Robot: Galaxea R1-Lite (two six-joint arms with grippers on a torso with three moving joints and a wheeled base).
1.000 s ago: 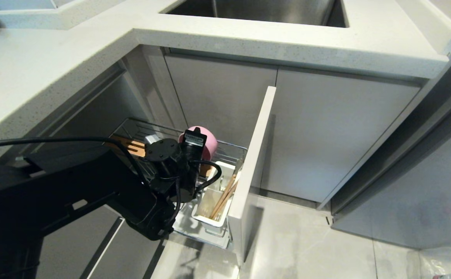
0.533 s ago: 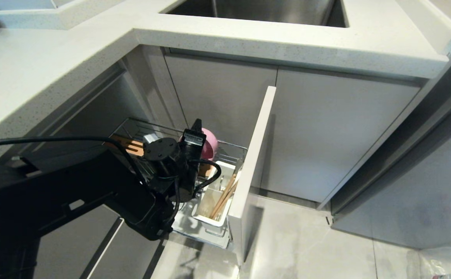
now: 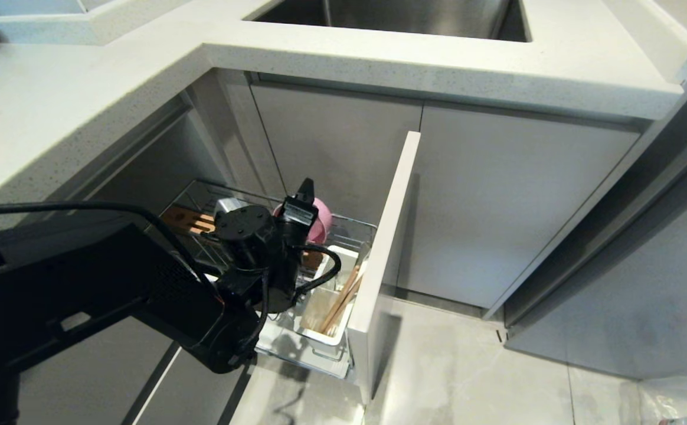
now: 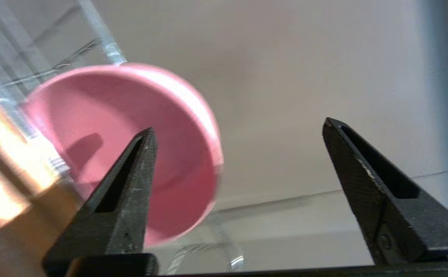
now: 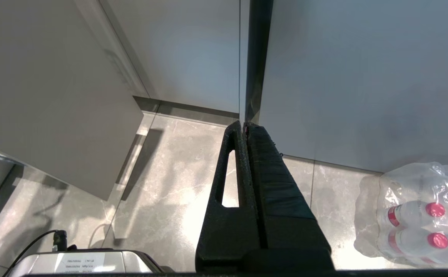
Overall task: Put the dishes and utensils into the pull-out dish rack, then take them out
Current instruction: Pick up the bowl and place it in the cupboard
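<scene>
Matte pink bowl [image 4: 124, 154]; chrome wire rack [image 3: 352, 227]; wooden chopsticks [image 3: 339, 301].

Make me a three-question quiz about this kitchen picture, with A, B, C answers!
1. Where is the bowl?
A. in the sink
B. in the pull-out dish rack
C. on the floor

2. What colour is the bowl?
A. pink
B. green
C. white

3. How is the left pincer?
A. shut on the bowl
B. open, holding nothing
C. shut on the chopsticks

Answers:
1 B, it sits tilted among the chrome wires.
2 A, its inside and rim show pink.
3 B, its fingers stand wide apart, the bowl outside the gap.
</scene>
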